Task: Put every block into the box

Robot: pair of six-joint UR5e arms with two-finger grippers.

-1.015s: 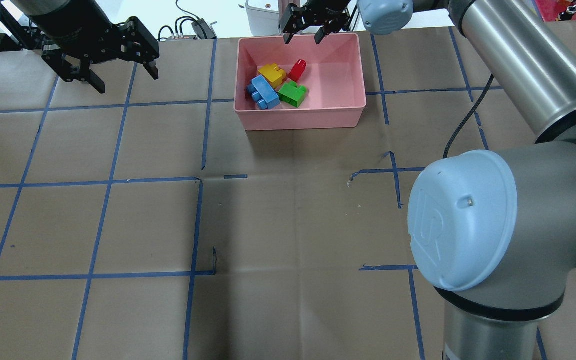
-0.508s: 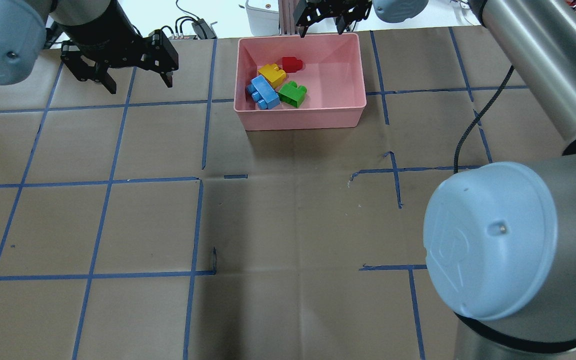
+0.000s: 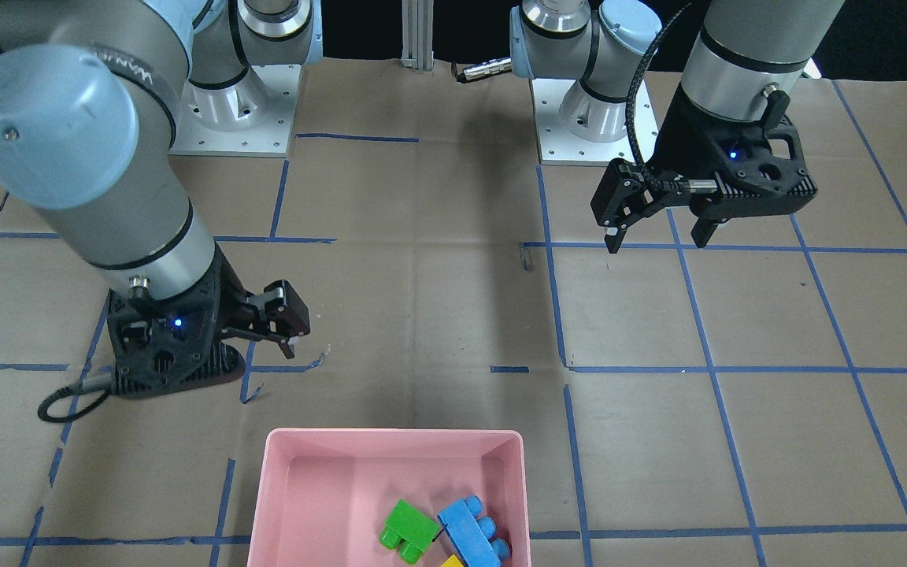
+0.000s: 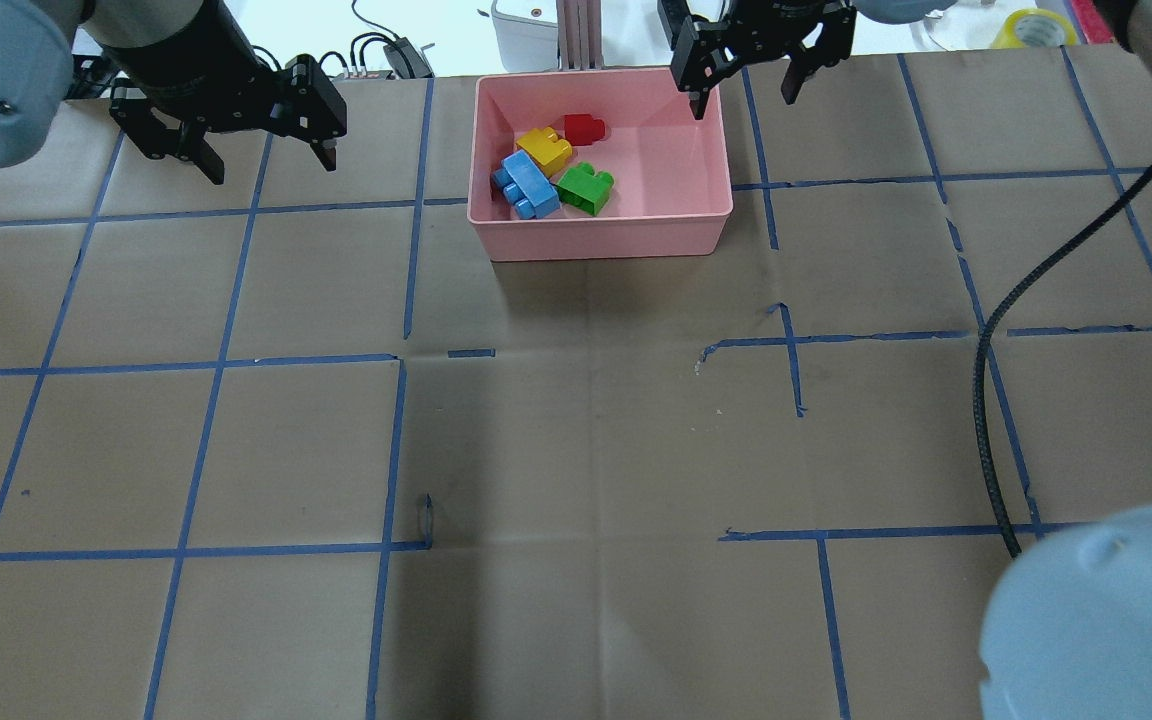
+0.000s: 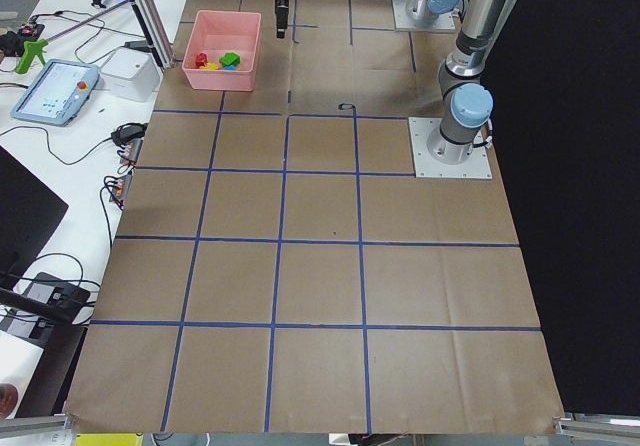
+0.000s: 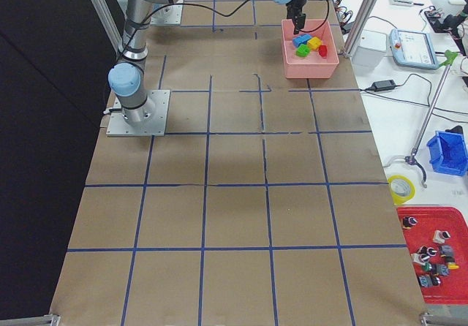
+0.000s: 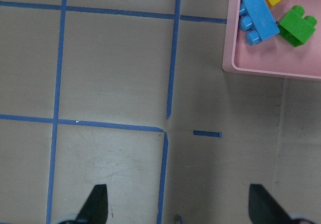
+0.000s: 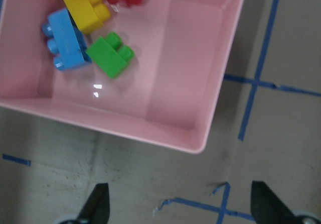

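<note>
Pink plastic box (image 4: 601, 240) toward far edge of counter (image 4: 576, 450), with green block (image 4: 584, 189), red block (image 4: 583, 128), blue block (image 4: 526, 185) and yellow block (image 4: 546, 150) heaped in one half, likely as dropped. Left gripper (image 4: 271, 168) and right gripper (image 4: 744, 100) both spread wide, empty, clear of box: task seemingly done. Lettering (image 3: 132, 72) on right arm (image 3: 83, 142) too small to read.

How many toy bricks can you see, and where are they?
4, all inside the pink tray: red brick by the far wall, yellow brick next to it, blue brick at the left, green brick nearest the middle. None seems hidden.
</note>
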